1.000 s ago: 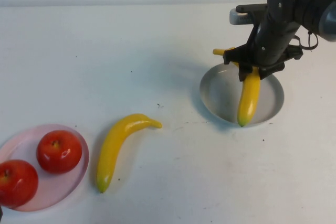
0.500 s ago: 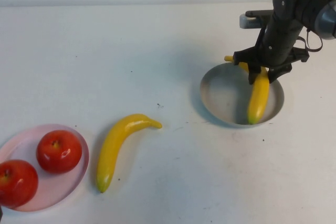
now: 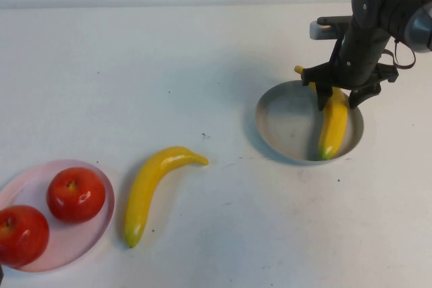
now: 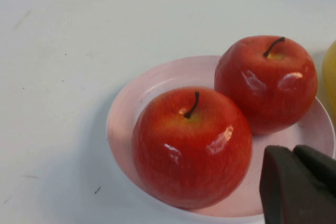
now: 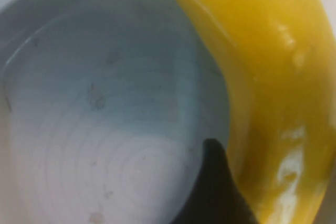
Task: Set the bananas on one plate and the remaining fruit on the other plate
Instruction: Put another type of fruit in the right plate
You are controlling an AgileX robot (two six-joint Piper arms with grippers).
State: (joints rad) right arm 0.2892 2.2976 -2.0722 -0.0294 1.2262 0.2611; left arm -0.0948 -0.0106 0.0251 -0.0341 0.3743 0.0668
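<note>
One banana (image 3: 333,123) lies in the grey-blue plate (image 3: 287,119), its stem over the far rim. My right gripper (image 3: 339,99) is low over it, open, with a finger on each side of the banana. In the right wrist view one dark finger (image 5: 215,192) stands beside the banana (image 5: 268,77) over the plate (image 5: 105,129). The other banana (image 3: 152,183) lies on the table right of the pale pink plate (image 3: 77,242). That plate holds two red apples (image 3: 75,193) (image 3: 20,234). My left gripper (image 4: 296,153) is shut and empty beside the apples (image 4: 191,145) (image 4: 265,82) on the pink plate (image 4: 142,93).
The white table (image 3: 202,65) stretches bare between the two plates apart from the loose banana. The right arm's body (image 3: 368,25) rises over the far right of the table.
My right gripper has carried the banana to the right and set it down inside the grey-blue plate, and its fingers have spread off it. The left side has not moved.
</note>
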